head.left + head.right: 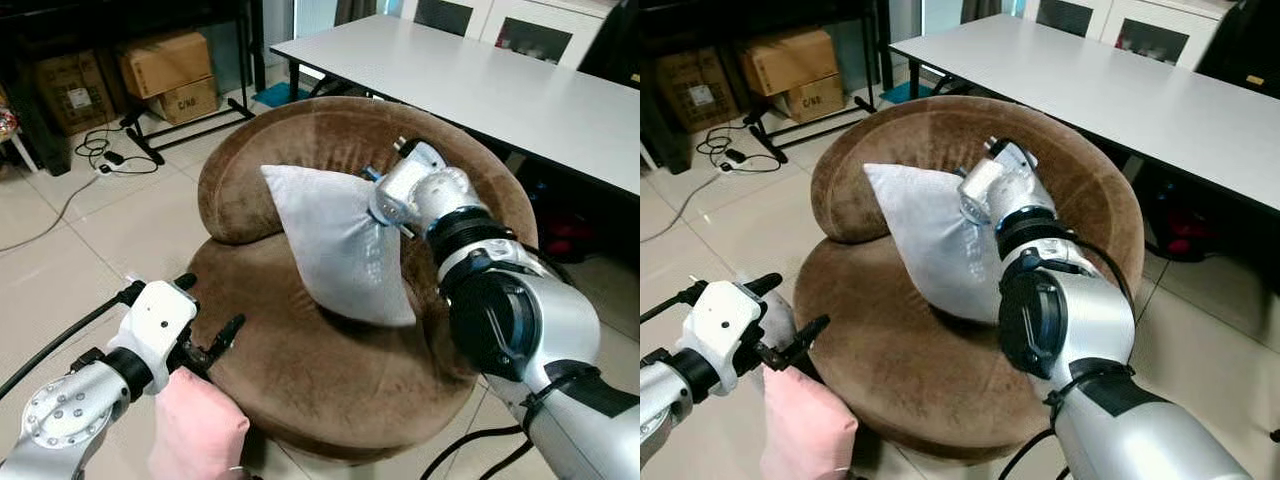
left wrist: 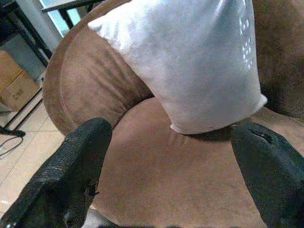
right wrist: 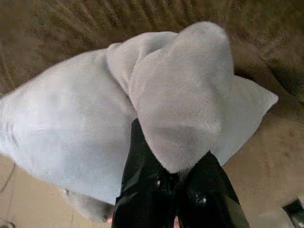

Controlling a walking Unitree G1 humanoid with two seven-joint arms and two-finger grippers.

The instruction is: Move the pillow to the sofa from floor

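Pale glossy floor tiles run through the whole room, with a tangle of black cables trailing across them toward a dark shelf where a couple of cardboard boxes sit. Off to the robot's right there's a long white table, and behind it some white cabinets with dark glass fronts.

Right in the middle is the sofa, really a round brown plush chair with a curved backrest. The fabric looks fuzzy and a bit rumpled.

So the pillow, a light grey one, is already up on the seat, standing tilted with one corner down on the cushion and leaning toward the backrest. The right gripper has its two black fingers pinched tight on a bunched corner of it, up near the backrest.

The left gripper hovers low by the front edge of the seat, fingers spread wide with nothing between them. Just below it there's something pink and soft on the floor against the chair base, can't tell what exactly.
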